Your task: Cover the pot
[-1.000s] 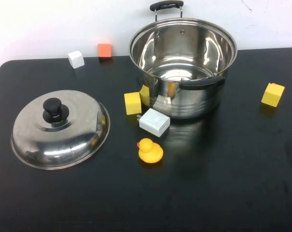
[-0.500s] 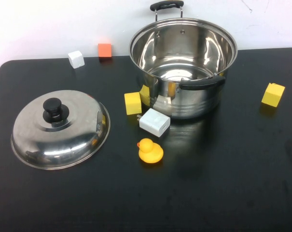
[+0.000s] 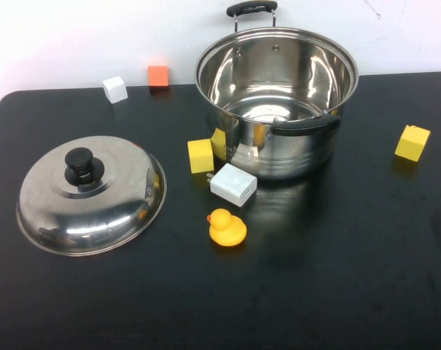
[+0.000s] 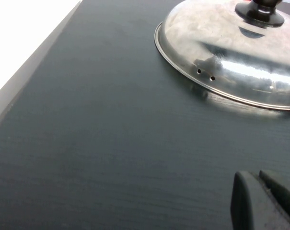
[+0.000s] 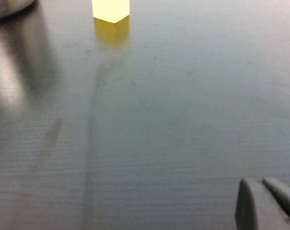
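The pot (image 3: 277,102), a large shiny steel stockpot with black handles, stands uncovered at the back middle of the black table. A domed steel lid (image 3: 90,194) with a black knob (image 3: 81,165) lies on the table at the left; the left wrist view shows its rim (image 4: 221,62) ahead. My left gripper (image 4: 256,178) is shut and holds nothing, low over bare table short of the lid. My right gripper (image 5: 258,184) is shut too and holds nothing, over bare table with a yellow block (image 5: 110,9) ahead. Neither arm shows in the high view.
In front of the pot sit a yellow block (image 3: 200,155), a white charger (image 3: 233,184) and a yellow rubber duck (image 3: 226,227). A white cube (image 3: 115,89) and an orange cube (image 3: 158,76) are at the back left, another yellow block (image 3: 412,142) at the right.
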`<control>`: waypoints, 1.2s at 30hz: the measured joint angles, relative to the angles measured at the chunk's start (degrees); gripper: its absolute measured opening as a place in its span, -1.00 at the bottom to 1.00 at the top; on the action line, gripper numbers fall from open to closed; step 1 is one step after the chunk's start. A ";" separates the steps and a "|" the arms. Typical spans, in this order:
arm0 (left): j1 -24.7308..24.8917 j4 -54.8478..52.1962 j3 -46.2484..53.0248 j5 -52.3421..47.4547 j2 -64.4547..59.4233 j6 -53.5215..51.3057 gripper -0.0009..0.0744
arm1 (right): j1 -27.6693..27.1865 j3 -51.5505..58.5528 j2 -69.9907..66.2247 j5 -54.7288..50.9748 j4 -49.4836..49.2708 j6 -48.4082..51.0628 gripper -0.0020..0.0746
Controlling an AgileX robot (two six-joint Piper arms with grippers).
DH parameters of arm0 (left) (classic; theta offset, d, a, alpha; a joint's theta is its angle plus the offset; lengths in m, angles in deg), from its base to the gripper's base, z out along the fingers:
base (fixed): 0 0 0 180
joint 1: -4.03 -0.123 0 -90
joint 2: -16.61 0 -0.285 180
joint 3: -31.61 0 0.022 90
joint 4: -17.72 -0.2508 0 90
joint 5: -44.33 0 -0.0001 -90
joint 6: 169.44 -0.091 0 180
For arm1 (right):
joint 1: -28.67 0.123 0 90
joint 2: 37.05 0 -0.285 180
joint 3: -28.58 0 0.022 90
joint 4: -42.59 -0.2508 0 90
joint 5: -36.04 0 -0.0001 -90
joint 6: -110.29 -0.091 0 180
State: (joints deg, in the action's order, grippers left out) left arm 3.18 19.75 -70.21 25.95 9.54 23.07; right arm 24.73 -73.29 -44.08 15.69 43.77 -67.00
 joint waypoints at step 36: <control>0.00 0.45 -16.41 30.09 -5.65 1.33 -0.98 | 0.00 0.00 0.00 0.00 0.00 0.00 -0.95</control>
State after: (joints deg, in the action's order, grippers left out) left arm 3.18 20.20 -86.62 56.05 3.90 24.41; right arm 24.73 -73.29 -44.08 15.69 43.77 -67.00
